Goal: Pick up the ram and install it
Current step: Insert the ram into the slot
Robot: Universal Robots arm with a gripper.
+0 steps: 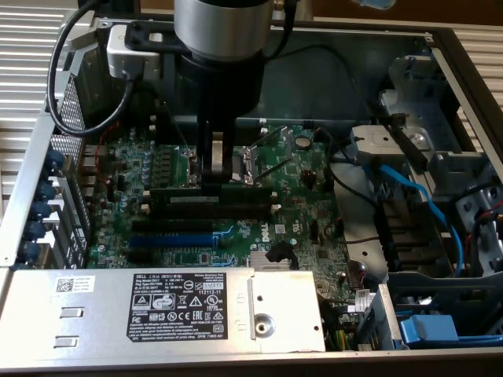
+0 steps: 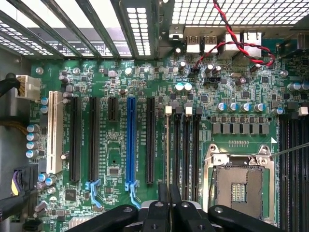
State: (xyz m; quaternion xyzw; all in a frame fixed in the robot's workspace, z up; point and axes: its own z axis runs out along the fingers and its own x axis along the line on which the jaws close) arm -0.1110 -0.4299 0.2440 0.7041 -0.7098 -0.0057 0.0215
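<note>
Currently the arm's dark two-fingered metal gripper hangs straight down over the green computer motherboard inside the open grey metal case. Its fingers are narrow and pinch the ram, a long thin green circuit-board stick with dark chips, at about mid-length. Judgement: a centre hold keeps both ends level, so neither end would dip into a slot first.

Ram position: near the centre of the exterior view, lying along the 9-to-3 o'clock line, parallel to the long black plastic memory slots. The square silver processor socket sits at its 12 o'clock. The long blue plastic expansion slot sits at its 7 o'clock.

Wrist view: the ram shows edge-on as a thin pale line running out from between the fingertips of the gripper. It lines up with the memory slot nearest the blue expansion slot and farthest from the processor socket. Judgement: the stick is held on edge because it can enter a slot only that way.

Whether its lower edge sits in the slot or just above it cannot be told.

The grey metal power-supply box with a black label lies at 6 o'clock in the exterior view, well apart from the gripper.
</note>
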